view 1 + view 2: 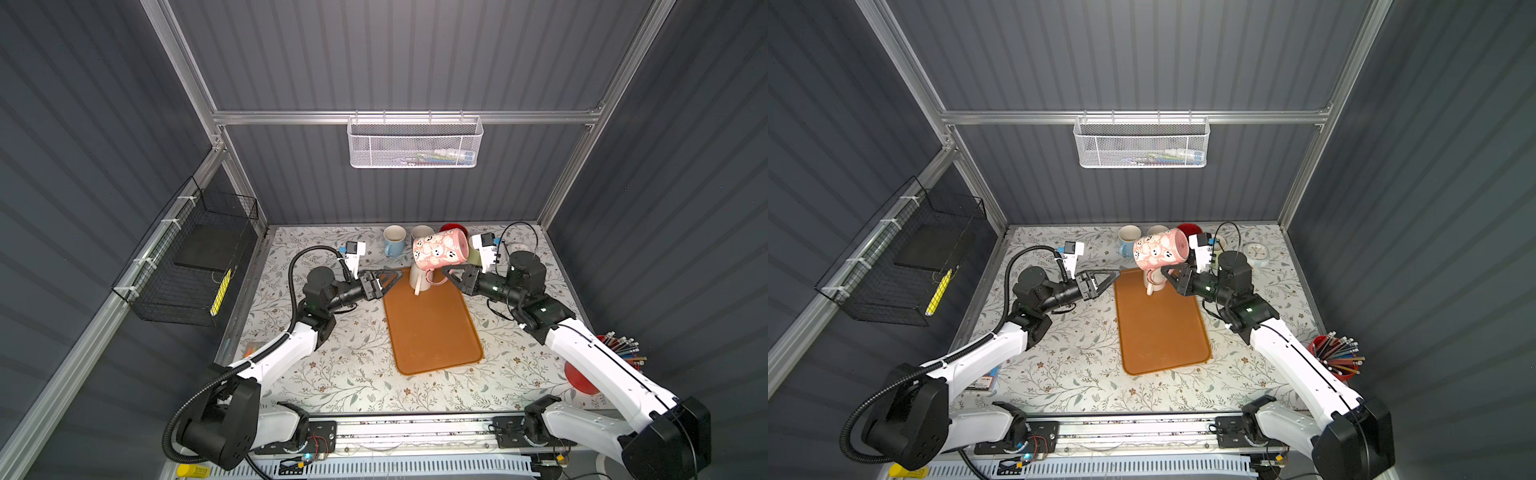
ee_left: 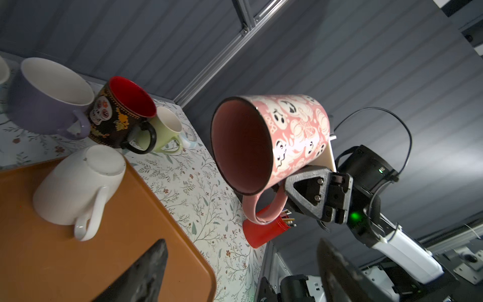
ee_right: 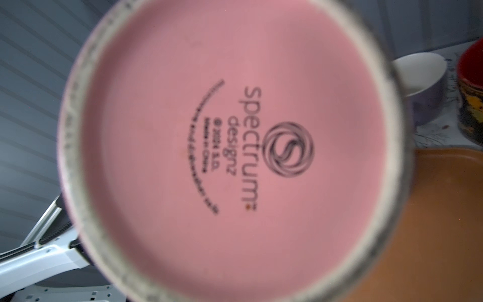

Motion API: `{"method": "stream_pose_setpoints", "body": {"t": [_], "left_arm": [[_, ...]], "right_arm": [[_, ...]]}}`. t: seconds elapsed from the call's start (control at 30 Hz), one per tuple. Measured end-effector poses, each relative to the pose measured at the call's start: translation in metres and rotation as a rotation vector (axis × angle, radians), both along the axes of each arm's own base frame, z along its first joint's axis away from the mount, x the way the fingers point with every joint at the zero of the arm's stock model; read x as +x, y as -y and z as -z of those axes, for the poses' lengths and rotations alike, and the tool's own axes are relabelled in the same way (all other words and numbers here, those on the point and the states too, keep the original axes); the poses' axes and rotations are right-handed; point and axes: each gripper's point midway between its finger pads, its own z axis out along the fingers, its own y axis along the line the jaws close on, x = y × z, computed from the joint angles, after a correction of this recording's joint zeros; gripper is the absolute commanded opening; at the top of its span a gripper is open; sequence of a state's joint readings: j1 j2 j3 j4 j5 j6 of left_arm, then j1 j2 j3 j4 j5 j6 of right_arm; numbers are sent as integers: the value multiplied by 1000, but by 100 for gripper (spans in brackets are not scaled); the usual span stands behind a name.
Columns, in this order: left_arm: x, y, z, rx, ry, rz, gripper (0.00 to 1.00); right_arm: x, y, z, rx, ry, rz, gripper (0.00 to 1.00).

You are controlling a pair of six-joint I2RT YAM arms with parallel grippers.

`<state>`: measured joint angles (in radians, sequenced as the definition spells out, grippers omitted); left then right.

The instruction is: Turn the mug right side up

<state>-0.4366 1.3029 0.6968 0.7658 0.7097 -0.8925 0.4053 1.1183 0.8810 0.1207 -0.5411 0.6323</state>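
A pink mug (image 1: pixel 440 249) printed with white ghosts hangs in the air over the far end of the orange tray (image 1: pixel 432 328). It lies on its side, mouth toward the left arm and base (image 3: pixel 235 151) filling the right wrist view. My right gripper (image 1: pixel 446 273) is shut on its pink handle (image 2: pixel 264 209). Below it a white mug (image 2: pixel 78 183) stands upside down on the tray. My left gripper (image 1: pixel 395 277) is open and empty at the tray's far left corner, apart from both mugs.
Several upright mugs stand along the back wall: a blue one (image 1: pixel 393 240), a purple one (image 2: pixel 49 96), a black one with a red inside (image 2: pixel 122 115) and a green one (image 2: pixel 167 130). A red cup of pencils (image 1: pixel 1335 357) is at the right edge, and a small clock (image 1: pixel 1254 252) at the back right.
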Motion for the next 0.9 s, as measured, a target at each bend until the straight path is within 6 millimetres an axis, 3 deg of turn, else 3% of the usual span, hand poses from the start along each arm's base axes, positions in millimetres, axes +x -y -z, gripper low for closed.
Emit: {"method": "stream_pose_setpoints", "body": {"t": [0.17,0.43,0.73,0.9], "left_arm": [[-6,8,-13,-29,38,56,78],[-14,37,-44,-19,140,125,67],[5,50,-20,9,81,126,59],[10,53,-23,-4,83,125,56]], "right_arm": [[13,-12,-19,77,19,-41,0],[26,-28,-37,159,39,-104,0],[17,-34,-55,222,70,-178,0],[13,-34,-63,248,100,-198,0]]}}
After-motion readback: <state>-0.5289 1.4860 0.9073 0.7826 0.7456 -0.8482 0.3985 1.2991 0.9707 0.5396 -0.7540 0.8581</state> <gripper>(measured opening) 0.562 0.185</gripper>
